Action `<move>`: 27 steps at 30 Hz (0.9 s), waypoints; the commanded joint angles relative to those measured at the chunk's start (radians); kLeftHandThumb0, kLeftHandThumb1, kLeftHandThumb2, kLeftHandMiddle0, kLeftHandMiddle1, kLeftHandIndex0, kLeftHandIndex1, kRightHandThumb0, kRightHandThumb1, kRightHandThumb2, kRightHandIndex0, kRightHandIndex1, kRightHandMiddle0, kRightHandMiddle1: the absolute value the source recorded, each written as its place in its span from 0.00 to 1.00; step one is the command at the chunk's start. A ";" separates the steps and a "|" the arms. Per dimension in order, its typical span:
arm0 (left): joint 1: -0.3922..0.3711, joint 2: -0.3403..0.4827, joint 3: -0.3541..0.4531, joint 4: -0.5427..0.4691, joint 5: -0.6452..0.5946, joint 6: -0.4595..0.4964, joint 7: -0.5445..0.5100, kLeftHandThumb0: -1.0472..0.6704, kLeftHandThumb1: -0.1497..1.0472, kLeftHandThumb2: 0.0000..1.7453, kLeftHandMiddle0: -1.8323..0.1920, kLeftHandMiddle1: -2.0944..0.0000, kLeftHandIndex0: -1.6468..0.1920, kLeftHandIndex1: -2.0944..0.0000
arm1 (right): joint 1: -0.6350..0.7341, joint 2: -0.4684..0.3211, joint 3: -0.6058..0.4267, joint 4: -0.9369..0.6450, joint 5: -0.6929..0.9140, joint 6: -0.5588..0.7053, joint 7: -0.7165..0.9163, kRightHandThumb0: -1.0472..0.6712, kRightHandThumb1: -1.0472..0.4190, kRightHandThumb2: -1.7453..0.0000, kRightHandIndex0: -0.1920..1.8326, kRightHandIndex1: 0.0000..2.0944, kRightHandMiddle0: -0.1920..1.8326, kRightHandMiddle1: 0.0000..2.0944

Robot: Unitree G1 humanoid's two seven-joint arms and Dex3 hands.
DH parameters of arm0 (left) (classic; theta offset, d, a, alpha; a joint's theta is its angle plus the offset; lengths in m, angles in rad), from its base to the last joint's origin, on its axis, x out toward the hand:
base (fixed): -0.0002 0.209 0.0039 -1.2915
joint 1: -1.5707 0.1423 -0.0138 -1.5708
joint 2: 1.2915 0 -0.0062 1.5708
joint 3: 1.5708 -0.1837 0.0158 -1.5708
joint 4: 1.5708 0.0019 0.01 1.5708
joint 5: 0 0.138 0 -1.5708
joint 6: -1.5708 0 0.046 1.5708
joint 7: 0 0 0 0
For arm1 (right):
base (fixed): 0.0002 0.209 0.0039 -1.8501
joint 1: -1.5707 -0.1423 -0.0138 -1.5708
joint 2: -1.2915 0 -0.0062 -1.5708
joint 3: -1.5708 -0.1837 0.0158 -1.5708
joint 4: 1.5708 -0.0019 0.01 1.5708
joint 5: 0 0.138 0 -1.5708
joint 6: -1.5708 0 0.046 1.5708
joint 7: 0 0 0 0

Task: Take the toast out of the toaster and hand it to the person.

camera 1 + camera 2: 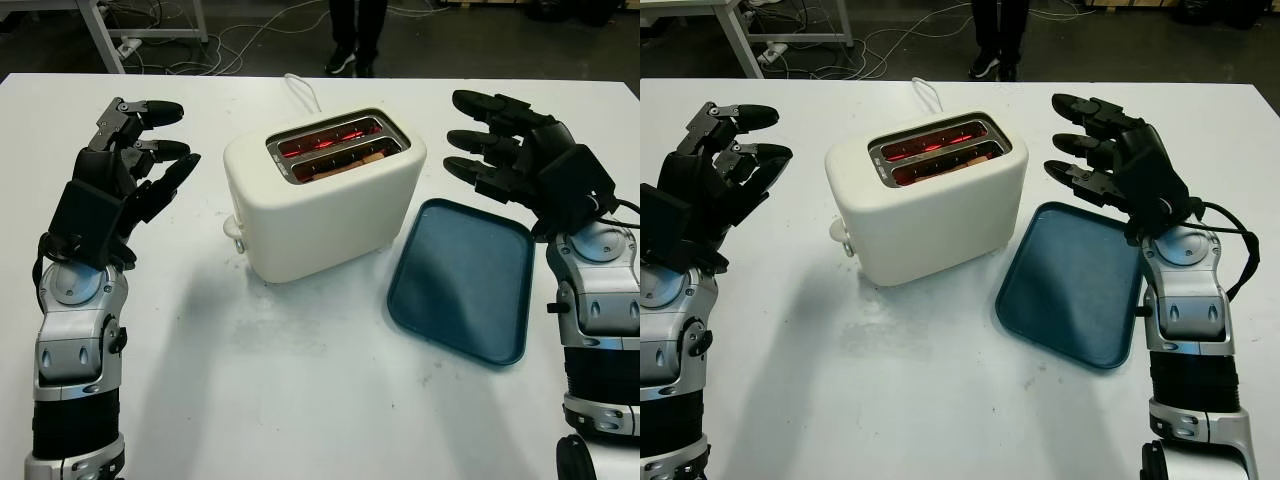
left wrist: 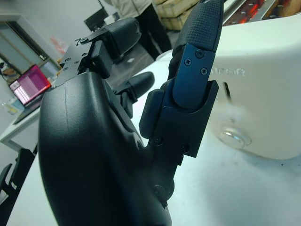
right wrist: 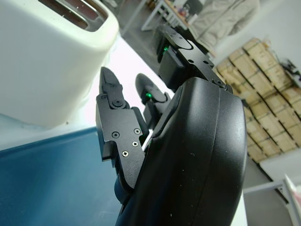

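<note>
Left hand [image 1: 130, 160] was positioned above the white table [image 1: 300, 400] to the left of the toaster [image 1: 325, 195], apart from it, holding nothing, with its fingers [image 1: 155, 108] extended toward the toaster's left side. Right hand [image 1: 520, 150] was positioned to the right of the toaster, above the far right corner of the blue tray [image 1: 465, 280], likewise holding nothing, with its fingers [image 1: 1085, 105] extended toward the toaster and not in contact with it.

The cream-coloured toaster stood upright near the table's centre, set at an angle. Both slots glowed red inside. A piece of toast [image 1: 350, 160] sat low in the nearer slot, its brown upper edge just visible at the slot opening; the contents of the farther slot could not be determined. A white cord [image 1: 300, 90] ran from behind the toaster toward the far table edge. A round knob [image 2: 233, 136] projected from the toaster's lower end face, near the left hand.

The tray lay flat on the table just beside the toaster's right side.

A person's legs [image 1: 357, 30] in dark trousers and shoes stood on the floor beyond the far edge of the table, behind the toaster.
</note>
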State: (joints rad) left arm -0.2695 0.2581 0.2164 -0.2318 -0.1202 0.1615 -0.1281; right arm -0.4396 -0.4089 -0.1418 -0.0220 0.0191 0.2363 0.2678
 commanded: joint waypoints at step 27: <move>0.003 -0.008 0.002 -0.009 -0.007 -0.001 0.010 0.13 0.89 0.00 0.83 0.39 0.80 0.48 | -0.393 -0.118 0.060 0.160 -0.054 -0.164 0.097 0.66 0.25 1.00 0.49 0.18 0.49 0.06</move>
State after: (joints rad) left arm -0.2692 0.2547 0.2162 -0.2309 -0.1206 0.1616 -0.1273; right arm -0.7879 -0.5097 -0.0989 0.1353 -0.0231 0.0948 0.3498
